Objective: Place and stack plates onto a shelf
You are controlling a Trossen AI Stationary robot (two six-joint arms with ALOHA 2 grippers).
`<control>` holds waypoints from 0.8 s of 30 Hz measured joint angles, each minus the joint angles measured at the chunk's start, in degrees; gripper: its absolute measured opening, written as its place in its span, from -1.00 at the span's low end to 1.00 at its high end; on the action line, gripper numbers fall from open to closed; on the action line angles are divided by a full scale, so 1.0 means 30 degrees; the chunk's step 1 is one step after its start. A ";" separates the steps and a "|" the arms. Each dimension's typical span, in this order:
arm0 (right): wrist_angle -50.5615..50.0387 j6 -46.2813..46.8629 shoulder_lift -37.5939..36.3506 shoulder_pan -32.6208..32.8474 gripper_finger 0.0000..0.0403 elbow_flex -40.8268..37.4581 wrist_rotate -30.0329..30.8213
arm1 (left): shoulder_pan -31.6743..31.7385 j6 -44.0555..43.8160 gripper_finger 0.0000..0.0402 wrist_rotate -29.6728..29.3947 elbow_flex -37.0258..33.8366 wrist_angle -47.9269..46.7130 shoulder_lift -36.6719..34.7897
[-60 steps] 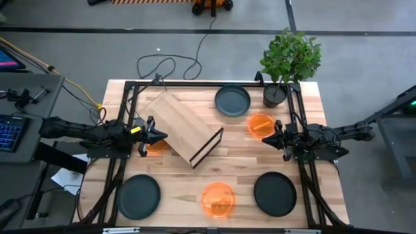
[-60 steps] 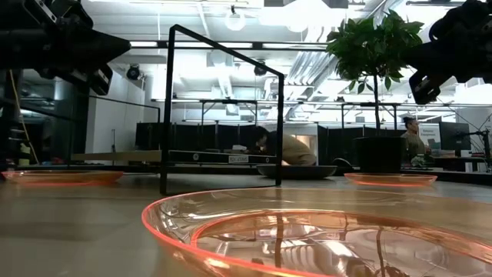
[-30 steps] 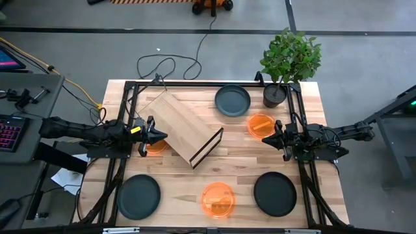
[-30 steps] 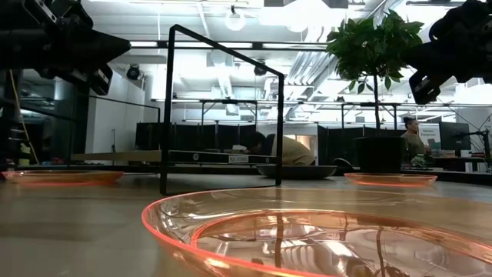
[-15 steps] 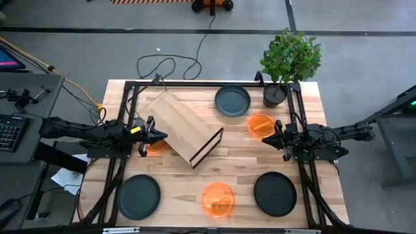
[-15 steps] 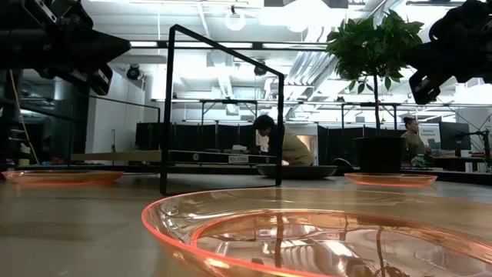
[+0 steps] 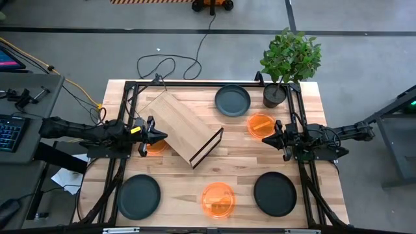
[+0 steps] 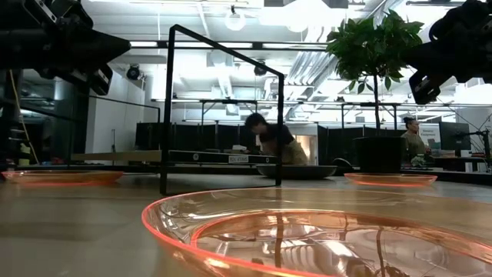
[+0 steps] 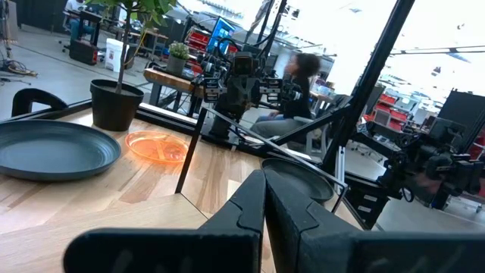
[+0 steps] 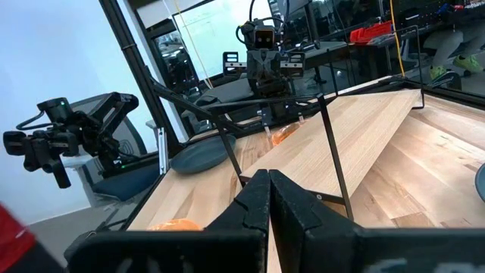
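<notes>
Three dark plates lie flat on the table: far middle [image 7: 233,101], near left [image 7: 138,197], near right [image 7: 275,193]. Three orange plates lie flat too: far right [image 7: 261,125], near middle [image 7: 218,198], and at the left [image 7: 156,145] below my left gripper. The shelf [image 7: 181,127] lies slantwise left of centre, its black wire frame [image 7: 209,147] at the near right end. My left gripper [image 7: 162,136] is shut and empty, above the table beside the shelf's left side. My right gripper [image 7: 265,140] is shut and empty, just near of the far right orange plate.
A potted plant [image 7: 275,95] stands at the far right corner, beside the far dark plate. Black frame rails [image 7: 123,130] run along the table's left, right and far edges. Bare wood lies between the shelf and the near row of plates. A person [image 8: 270,142] shows in the room behind.
Both arms and all plates have kept still. Only the person in the room behind the table has moved, rising from a bent posture.
</notes>
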 joint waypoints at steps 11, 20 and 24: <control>0.0001 0.0001 0.0000 0.0007 -1.00 0.0000 0.0003 | -0.0001 0.0000 -1.00 0.0000 -0.0001 -0.0007 0.0007; 0.0005 -0.0003 0.0000 0.0003 -1.00 0.0000 0.0003 | -0.0002 0.0000 -1.00 0.0000 0.0002 0.0000 0.0000; 0.0204 0.0343 0.0000 0.0000 -1.00 -0.0014 0.0347 | 0.0006 0.0000 -1.00 0.0000 0.0005 -0.0007 0.0001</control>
